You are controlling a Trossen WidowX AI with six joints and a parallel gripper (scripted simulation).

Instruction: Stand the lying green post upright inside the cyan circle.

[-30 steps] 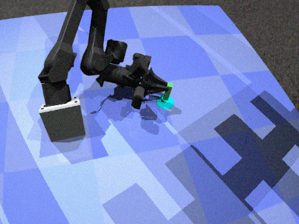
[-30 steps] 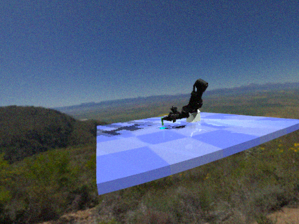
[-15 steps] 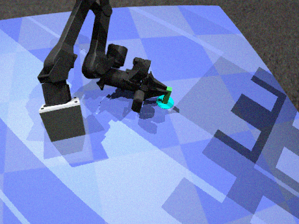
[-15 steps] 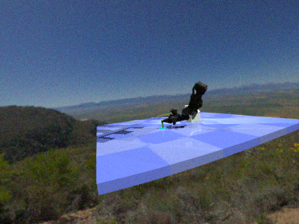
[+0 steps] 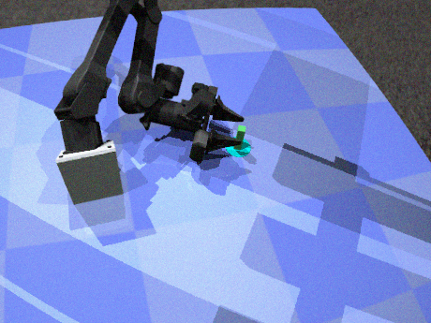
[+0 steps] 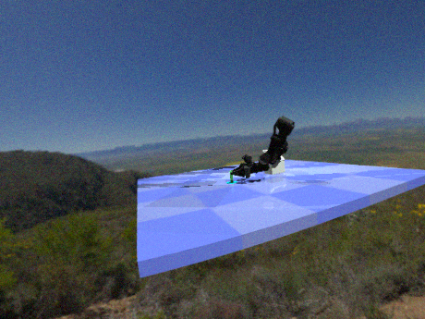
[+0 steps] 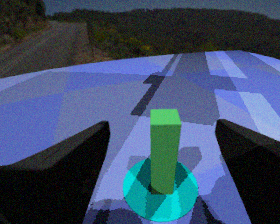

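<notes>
Blue tabletop (image 5: 281,259); green post (image 7: 164,150) upright in cyan circle (image 7: 181,200); claw (image 5: 236,129) released
</notes>
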